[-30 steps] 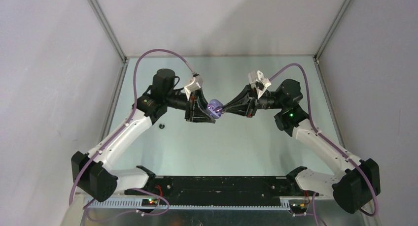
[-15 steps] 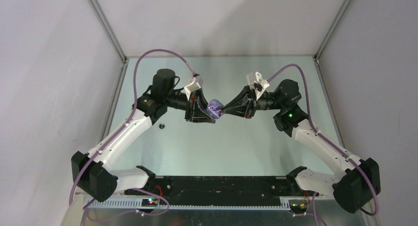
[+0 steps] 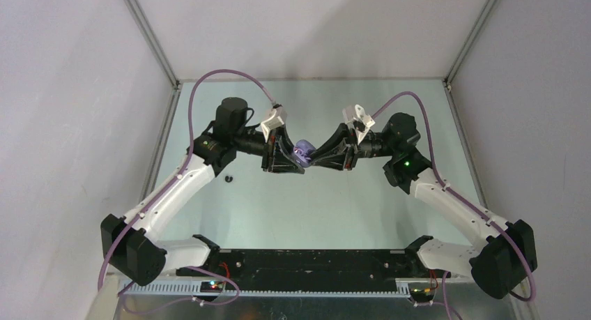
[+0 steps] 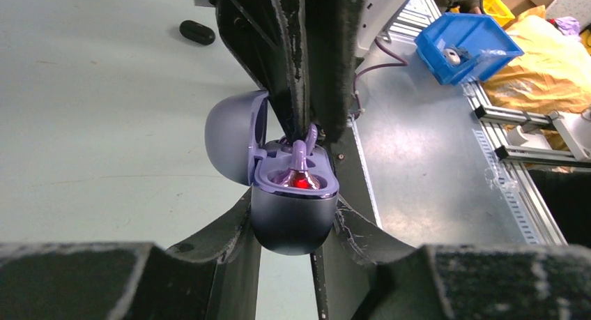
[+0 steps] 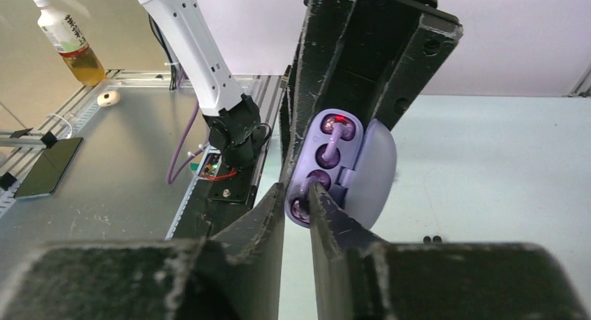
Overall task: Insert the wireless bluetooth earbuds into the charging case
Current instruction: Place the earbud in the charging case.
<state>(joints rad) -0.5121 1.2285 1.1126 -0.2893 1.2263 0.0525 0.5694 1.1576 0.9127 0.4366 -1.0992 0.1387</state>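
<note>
My left gripper (image 3: 296, 157) (image 4: 293, 215) is shut on the purple charging case (image 3: 302, 150) (image 4: 293, 226) and holds it above the table, lid swung open. One pale purple earbud (image 4: 300, 168) (image 5: 336, 134) sits in the case's tray under a red light. My right gripper (image 3: 311, 157) (image 5: 297, 191) meets the case from the right. Its jaws stand a narrow gap apart, tips at the other socket, where a second purple earbud (image 5: 300, 208) shows. Small black earbuds (image 3: 228, 178) (image 4: 197, 32) (image 5: 432, 238) lie on the table near the left arm.
Grey enclosure walls close in the pale green table (image 3: 293, 208) on three sides. Off the table the wrist views show a blue bin (image 4: 463, 44), a yellow cloth (image 4: 543, 62), a drink bottle (image 5: 70, 44) and a dark flat slab (image 5: 45, 166).
The right arm has pushed a little to the left, bringing its fingertips further onto the case, and its jaws have parted slightly. The left arm and the case stay put.
</note>
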